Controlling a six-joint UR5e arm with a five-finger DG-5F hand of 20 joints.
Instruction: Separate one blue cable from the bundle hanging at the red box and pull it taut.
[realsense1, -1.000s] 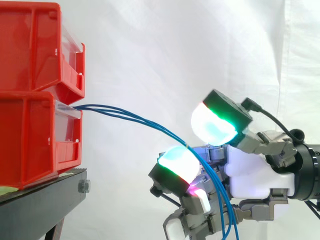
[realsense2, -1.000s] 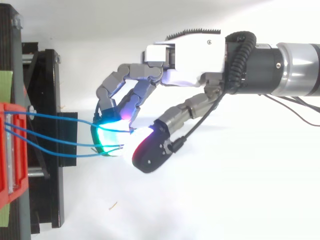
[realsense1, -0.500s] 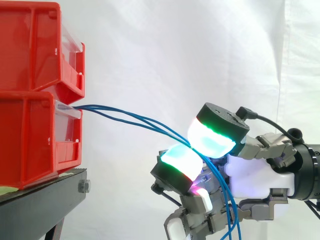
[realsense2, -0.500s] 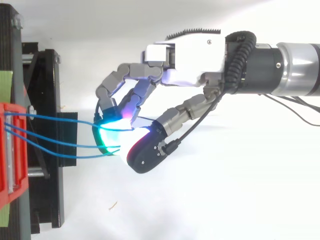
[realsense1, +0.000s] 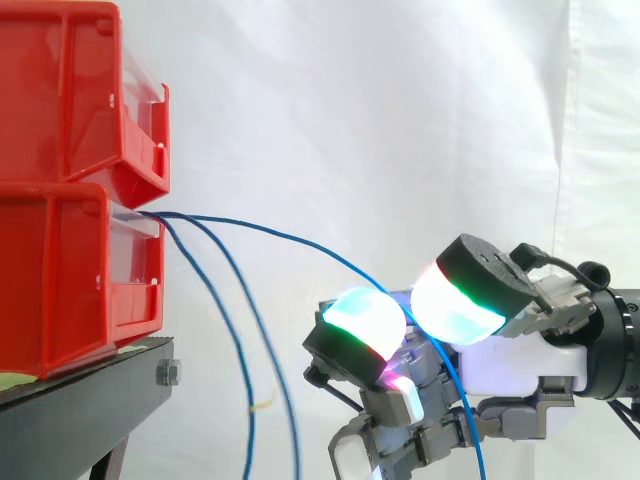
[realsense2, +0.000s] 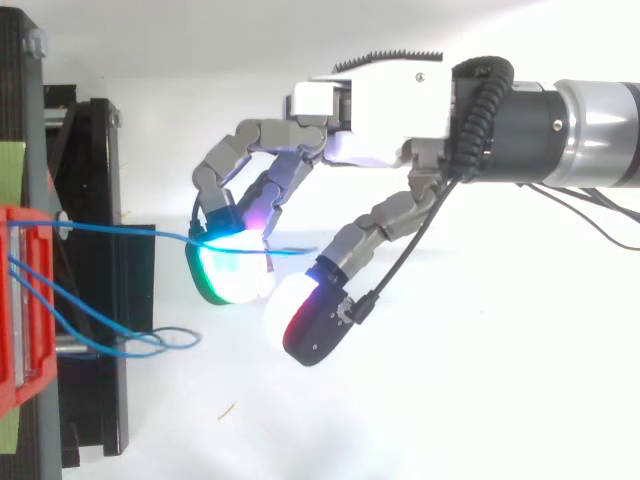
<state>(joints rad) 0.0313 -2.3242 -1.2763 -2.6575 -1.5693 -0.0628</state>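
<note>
A single blue cable (realsense1: 300, 243) runs from the lower red box (realsense1: 60, 270) out to my hand (realsense1: 500, 360) and sags slightly along the way. It passes between a cyan-glowing finger pad (realsense1: 362, 318) and the thumb pad (realsense1: 455, 308), which are a little apart, then drops below the hand. From above, the same cable (realsense2: 120, 232) crosses the green pad beneath the hand (realsense2: 385, 100). Two other blue cables (realsense1: 230, 330) hang loose from the box front, and their ends curl by the stand (realsense2: 150, 340).
A second red box (realsense1: 70, 90) is stacked on the lower one, both on a black stand (realsense1: 90, 390) at the left. A white curtain hangs behind. The arm enters from the right.
Two of the three cables have slipped off the hand and now hang down at the box. The thumb pad has swung down and to the right, and one cable stays between the pads.
</note>
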